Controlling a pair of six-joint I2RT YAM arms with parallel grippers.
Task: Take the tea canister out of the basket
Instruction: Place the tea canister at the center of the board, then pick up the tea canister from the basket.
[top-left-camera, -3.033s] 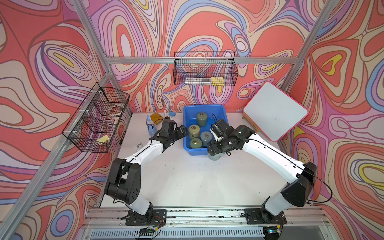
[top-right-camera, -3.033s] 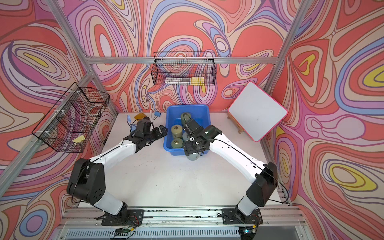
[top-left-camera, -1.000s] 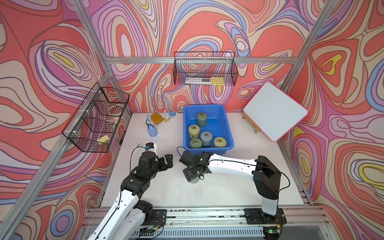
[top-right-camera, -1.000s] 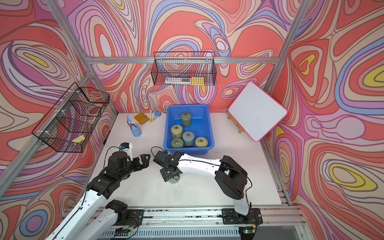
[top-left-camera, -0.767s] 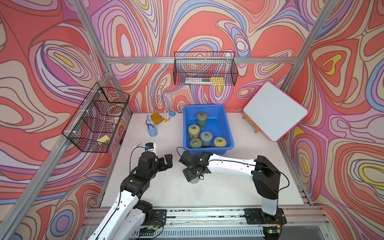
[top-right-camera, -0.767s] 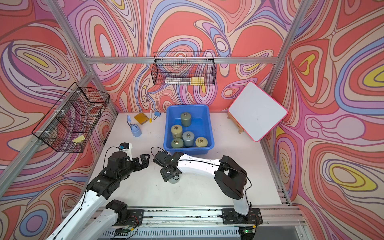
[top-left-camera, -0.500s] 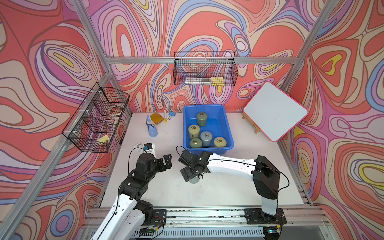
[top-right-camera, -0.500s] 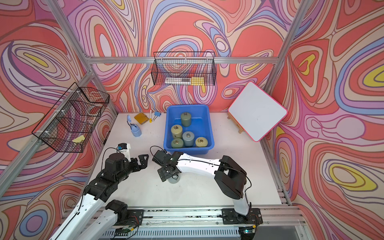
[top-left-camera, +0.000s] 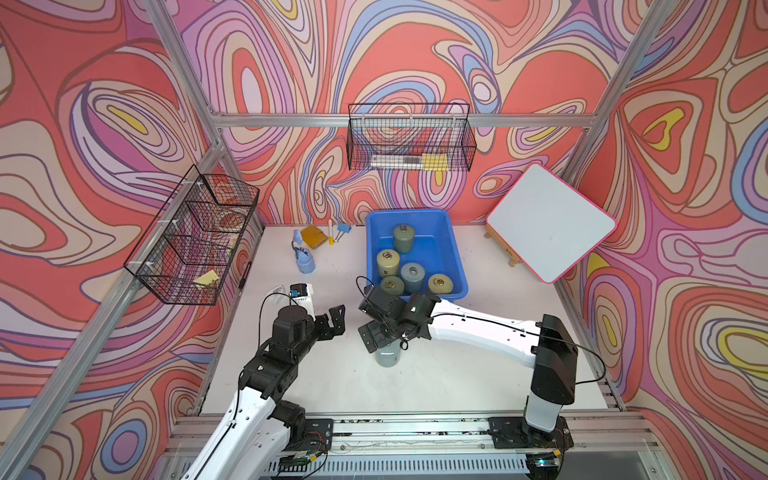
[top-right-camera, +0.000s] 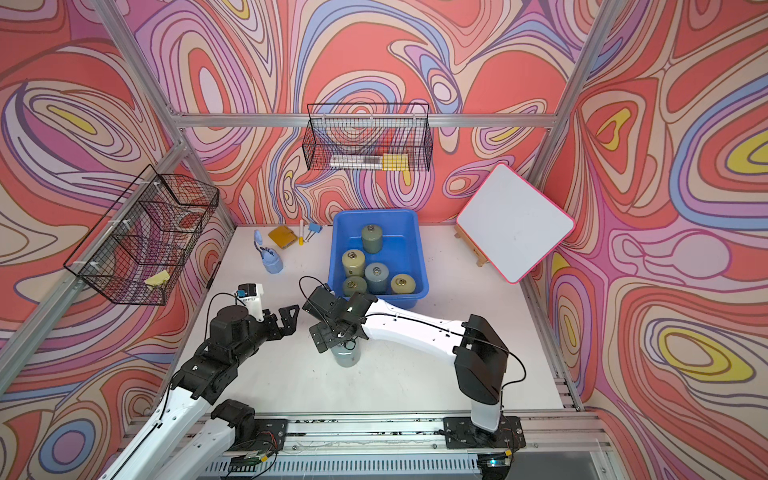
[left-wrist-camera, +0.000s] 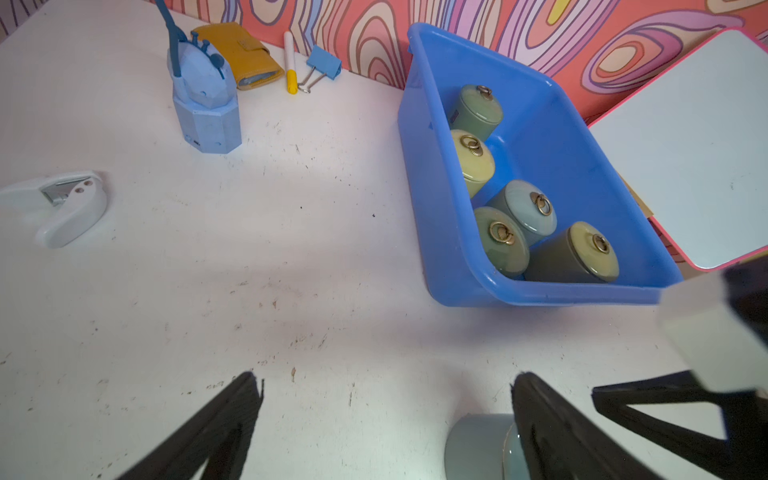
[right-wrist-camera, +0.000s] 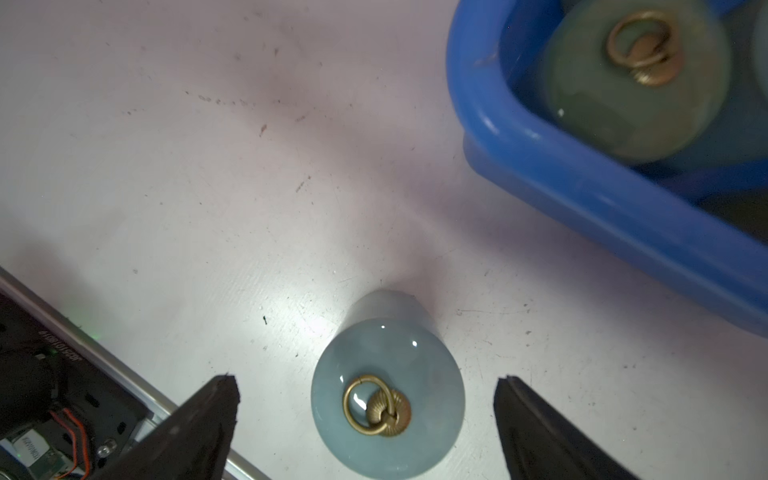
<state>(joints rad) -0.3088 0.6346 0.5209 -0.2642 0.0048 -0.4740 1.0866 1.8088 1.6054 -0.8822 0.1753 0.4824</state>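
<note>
A pale blue-grey tea canister (right-wrist-camera: 387, 399) with a brass ring on its lid stood upright on the white table (top-left-camera: 436, 374), outside the blue basket (top-left-camera: 407, 212) and near its front corner. The right gripper (right-wrist-camera: 365, 382) hung directly above it with its jaws spread wide. The canister sat between the two black fingertips (right-wrist-camera: 220, 395), with a clear gap on each side. The left gripper (top-left-camera: 332, 320) hovered beside it, jaws also spread and empty. Five more canisters (top-left-camera: 388, 262) sat inside the basket.
</note>
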